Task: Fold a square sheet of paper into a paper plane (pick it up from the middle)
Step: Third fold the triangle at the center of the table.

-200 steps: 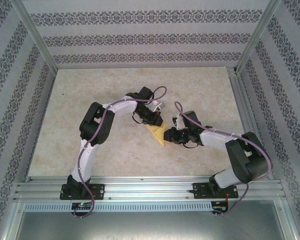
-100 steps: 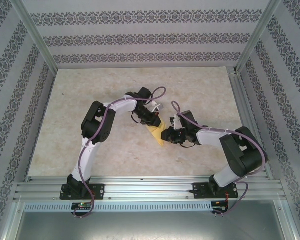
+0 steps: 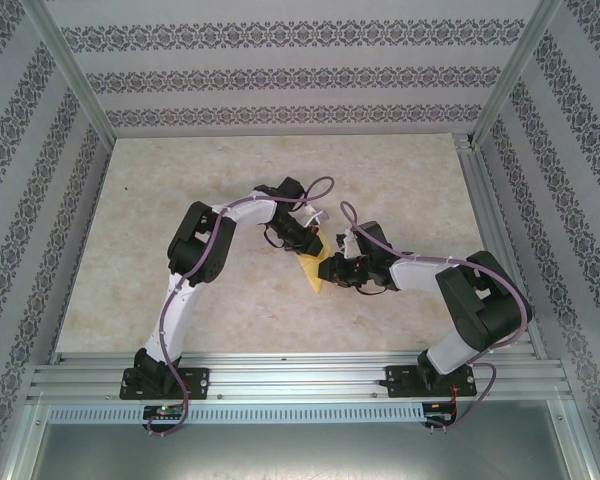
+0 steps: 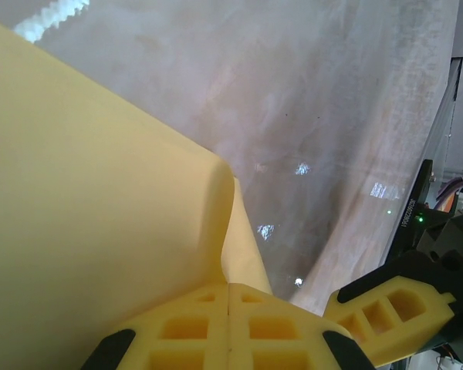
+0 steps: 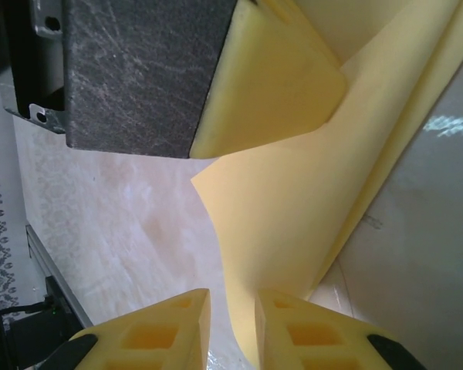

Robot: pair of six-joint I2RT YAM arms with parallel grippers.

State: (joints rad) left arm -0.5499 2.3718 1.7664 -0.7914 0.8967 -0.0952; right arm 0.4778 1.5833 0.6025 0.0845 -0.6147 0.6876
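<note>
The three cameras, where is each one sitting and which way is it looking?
Top external: high behind the arm bases, looking down at the table; shows the left arm, right arm and yellow paper between them.
Left wrist: on the left arm, looking along its left fingers, shut on the paper, toward the table.
Right wrist: on the right arm, looking along its right fingers, slightly apart around the paper's edge.
Shared: both wrist views show the paper and the other arm's fingers.

A lab robot cell is indicated: an aluminium frame [image 3: 68, 72] is lined with patterned walls [image 3: 280, 40], and two arms [image 3: 180, 290] are bolted to a rail [image 3: 300, 378] beside a marbled surface [image 3: 160, 200].
</note>
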